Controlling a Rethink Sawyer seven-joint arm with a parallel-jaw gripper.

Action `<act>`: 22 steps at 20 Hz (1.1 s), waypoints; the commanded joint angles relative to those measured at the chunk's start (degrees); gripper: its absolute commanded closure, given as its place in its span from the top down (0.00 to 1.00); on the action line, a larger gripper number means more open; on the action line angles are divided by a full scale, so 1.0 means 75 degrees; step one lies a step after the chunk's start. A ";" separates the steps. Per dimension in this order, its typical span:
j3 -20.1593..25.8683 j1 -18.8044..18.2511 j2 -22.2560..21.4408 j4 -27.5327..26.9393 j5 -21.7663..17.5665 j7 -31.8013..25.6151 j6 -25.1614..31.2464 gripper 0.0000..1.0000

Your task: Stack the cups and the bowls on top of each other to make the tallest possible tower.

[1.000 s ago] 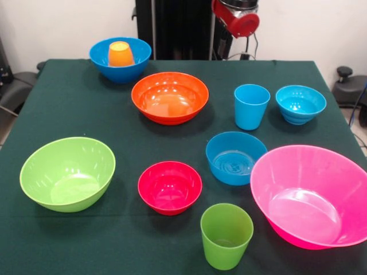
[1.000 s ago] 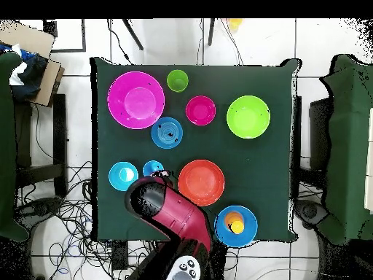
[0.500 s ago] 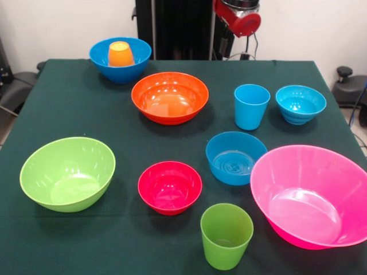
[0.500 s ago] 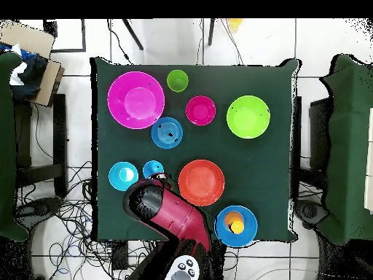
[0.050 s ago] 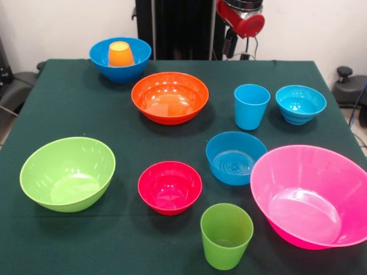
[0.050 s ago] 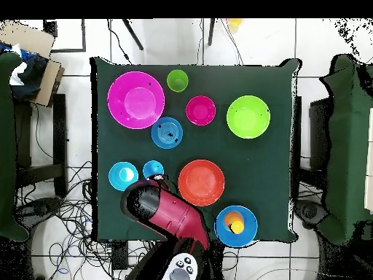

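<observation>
Risk: orange cup (image 5: 120, 54) sits upturned in the blue bowl (image 5: 120, 59) at the table's (image 5: 57, 109) far corner, so stacking onto it could tip. Other bowls and cups lie single, spread out. Arm (image 6: 164, 211) has drawn back slightly since earlier; gripper state cannot be told.

Red arm (image 6: 169, 213) raised, claw unseen

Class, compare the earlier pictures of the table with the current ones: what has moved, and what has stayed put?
Only the robot arm moved: its red end drew slightly sideways and back toward the pedestal, away from the light blue cup. Nothing was gripped or released. All cups and bowls stayed in place, with the orange cup still sitting upside down in the far blue bowl.
</observation>
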 commanded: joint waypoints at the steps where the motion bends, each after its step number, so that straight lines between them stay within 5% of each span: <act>1: 0.0828 -0.0098 0.0426 0.0056 -0.0548 0.0429 -0.0388 0.00; 22: 0.0775 -0.0073 0.0431 0.0034 -0.0617 0.0498 -0.0369 0.00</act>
